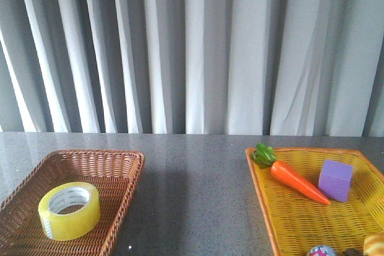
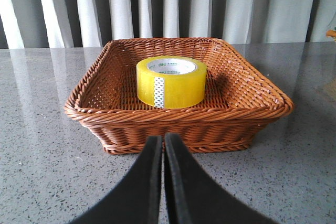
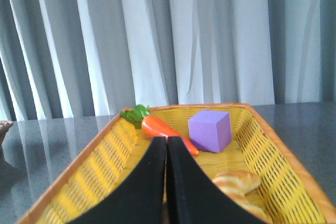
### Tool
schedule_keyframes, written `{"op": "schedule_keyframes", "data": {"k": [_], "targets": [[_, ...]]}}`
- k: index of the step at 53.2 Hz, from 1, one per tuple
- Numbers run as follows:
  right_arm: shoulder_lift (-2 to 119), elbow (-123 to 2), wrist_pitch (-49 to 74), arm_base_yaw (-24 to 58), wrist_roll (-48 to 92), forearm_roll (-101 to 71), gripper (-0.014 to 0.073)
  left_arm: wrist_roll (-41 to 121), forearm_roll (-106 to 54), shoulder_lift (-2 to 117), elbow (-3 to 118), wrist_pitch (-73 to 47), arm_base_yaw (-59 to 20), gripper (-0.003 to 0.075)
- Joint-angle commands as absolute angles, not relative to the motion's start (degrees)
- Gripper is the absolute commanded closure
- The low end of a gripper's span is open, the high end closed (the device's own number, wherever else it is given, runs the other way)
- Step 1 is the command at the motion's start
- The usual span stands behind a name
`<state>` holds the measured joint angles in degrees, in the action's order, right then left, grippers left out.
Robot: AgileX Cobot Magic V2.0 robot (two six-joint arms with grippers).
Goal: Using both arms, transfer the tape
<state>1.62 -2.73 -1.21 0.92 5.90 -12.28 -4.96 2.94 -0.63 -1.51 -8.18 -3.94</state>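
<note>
The yellow tape roll (image 1: 69, 210) lies flat in the brown wicker basket (image 1: 129, 175) at the front left. The left wrist view shows the tape (image 2: 171, 82) in the middle of the basket (image 2: 178, 116), white core upward. My left gripper (image 2: 163, 141) is shut and empty, just outside the basket's near wall. My right gripper (image 3: 167, 142) is shut and empty, over the yellow basket (image 3: 94, 171). Neither arm shows in the front view.
The yellow basket (image 1: 270, 208) at the front right holds a toy carrot (image 1: 298, 182), a purple cube (image 1: 336, 179) and a bread roll (image 3: 237, 181). Bare grey tabletop (image 1: 198, 202) lies between the baskets. A grey curtain hangs behind the table.
</note>
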Motion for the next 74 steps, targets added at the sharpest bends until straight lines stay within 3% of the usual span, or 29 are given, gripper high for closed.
{"op": "schedule_keyframes", "data": {"k": [1,12,74], "targets": [[-0.38,0.51,-6.02,0.62,5.15,-9.63,0.0603,-5.35,2.33,-1.62,-0.16,-3.91,-4.04,0.0727],[-1.43,1.97,2.45,0.62,1.68,-2.01,0.0603,-5.35,2.33,-1.62,-0.16,-3.91,-4.04,0.0727],[-1.49,1.93,4.22,-3.32,1.84,-4.25,0.0603,-5.35,2.33,-1.62,-0.16,-3.91,-4.04,0.0726]]}}
